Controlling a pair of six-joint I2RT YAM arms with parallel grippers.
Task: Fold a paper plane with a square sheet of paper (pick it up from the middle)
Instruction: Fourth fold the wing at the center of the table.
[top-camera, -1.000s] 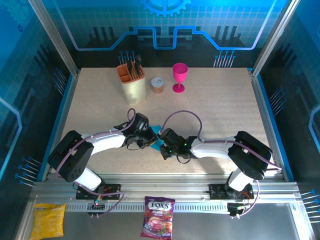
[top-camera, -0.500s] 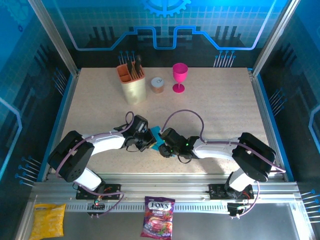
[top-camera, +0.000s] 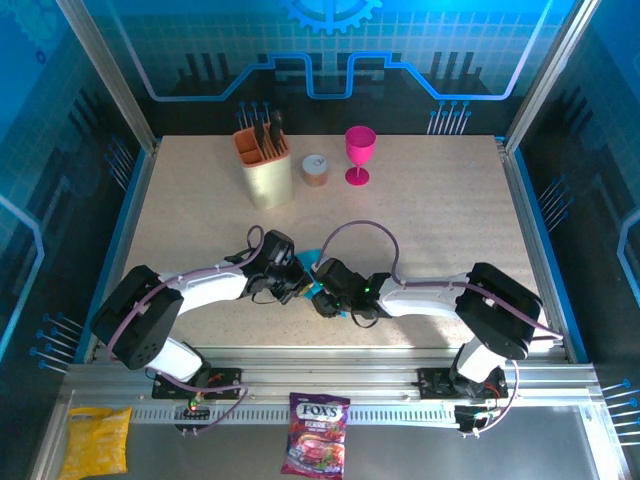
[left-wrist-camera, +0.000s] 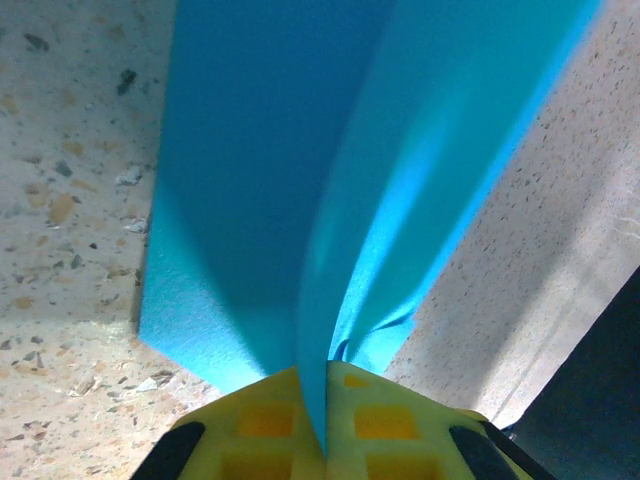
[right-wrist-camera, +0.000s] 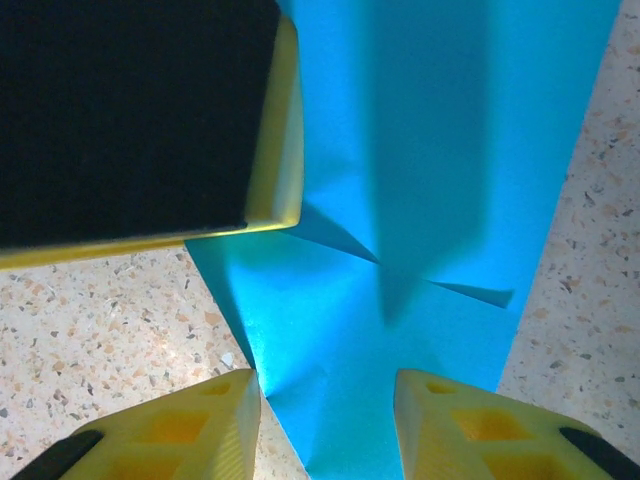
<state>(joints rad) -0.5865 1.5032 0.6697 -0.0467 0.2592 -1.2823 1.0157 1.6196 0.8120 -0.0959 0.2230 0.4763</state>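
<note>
The square sheet of paper is bright cyan-blue and lies folded on the speckled table between both grippers. My left gripper is shut on its raised centre fold. In the left wrist view the paper rises from between the pressed yellow fingertips. My right gripper stands open over the paper's near end. In the right wrist view its yellow fingers straddle the paper, which shows two turned-in corner flaps. The left gripper's finger sits at the upper left of that view.
At the back of the table stand a beige holder with dark utensils, a small jar and a pink goblet. A purple candy bag and a yellow snack bag lie in front of the rail.
My right gripper's jaws have opened off the paper. Both grippers have stayed in about the same place, and less of the paper shows from above. The left gripper stays shut on it.
</note>
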